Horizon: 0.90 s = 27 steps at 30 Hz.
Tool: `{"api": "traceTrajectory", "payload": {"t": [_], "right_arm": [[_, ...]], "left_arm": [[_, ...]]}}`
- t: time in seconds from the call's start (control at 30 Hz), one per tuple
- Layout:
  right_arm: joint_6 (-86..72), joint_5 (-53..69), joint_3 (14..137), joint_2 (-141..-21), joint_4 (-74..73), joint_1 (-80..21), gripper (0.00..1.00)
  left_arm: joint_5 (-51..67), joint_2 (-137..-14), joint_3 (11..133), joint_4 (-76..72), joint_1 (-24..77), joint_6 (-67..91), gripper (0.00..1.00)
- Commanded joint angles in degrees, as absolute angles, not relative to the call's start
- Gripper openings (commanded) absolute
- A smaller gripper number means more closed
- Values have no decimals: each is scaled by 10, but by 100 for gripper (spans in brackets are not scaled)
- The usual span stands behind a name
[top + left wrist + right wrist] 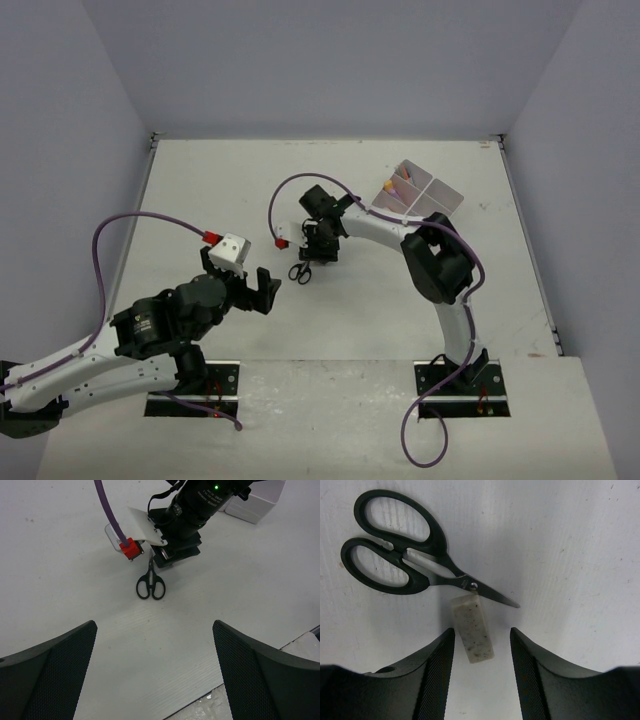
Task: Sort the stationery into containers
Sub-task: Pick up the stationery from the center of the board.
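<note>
Right jaws half open astride eraser (472, 630), scissors (405, 555) adjacent.

Bright even light, soft shadows, sharp focus

Robotics lab test cell. White table (200, 200) boxed in by plain pale walls (330, 60) on its far, left and right sides. Left arm (100, 360) and right arm (440, 270) are bolted on black plates (225, 385) at the table's near edge, trailing purple cables (150, 215). Divided white box (445, 193) sits at the table's far right.
</note>
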<state>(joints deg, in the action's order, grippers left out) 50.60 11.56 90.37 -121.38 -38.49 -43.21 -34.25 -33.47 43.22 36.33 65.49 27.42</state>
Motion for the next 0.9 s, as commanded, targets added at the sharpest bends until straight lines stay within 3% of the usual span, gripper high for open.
{"api": "traceTrajectory", "payload": {"t": [0.0, 0.07, 0.17, 0.27, 0.67, 0.87], "right_arm": [[507, 105, 909, -1219, -366, -439, 50], [507, 105, 918, -1227, -375, -439, 47], [506, 105, 940, -1241, -417, -440, 16], [504, 109, 941, -1233, -440, -440, 1], [362, 67, 882, -1050, -391, -382, 0], [297, -50, 830, -974, -383, -313, 0]], "left_arm": [[-338, -337, 427, 348, 654, 262, 100], [-338, -337, 428, 348, 654, 262, 100], [-340, -334, 427, 348, 654, 262, 100], [-341, -333, 428, 348, 654, 262, 100], [-340, -332, 428, 348, 654, 262, 100], [-331, -322, 427, 345, 654, 259, 100]]}}
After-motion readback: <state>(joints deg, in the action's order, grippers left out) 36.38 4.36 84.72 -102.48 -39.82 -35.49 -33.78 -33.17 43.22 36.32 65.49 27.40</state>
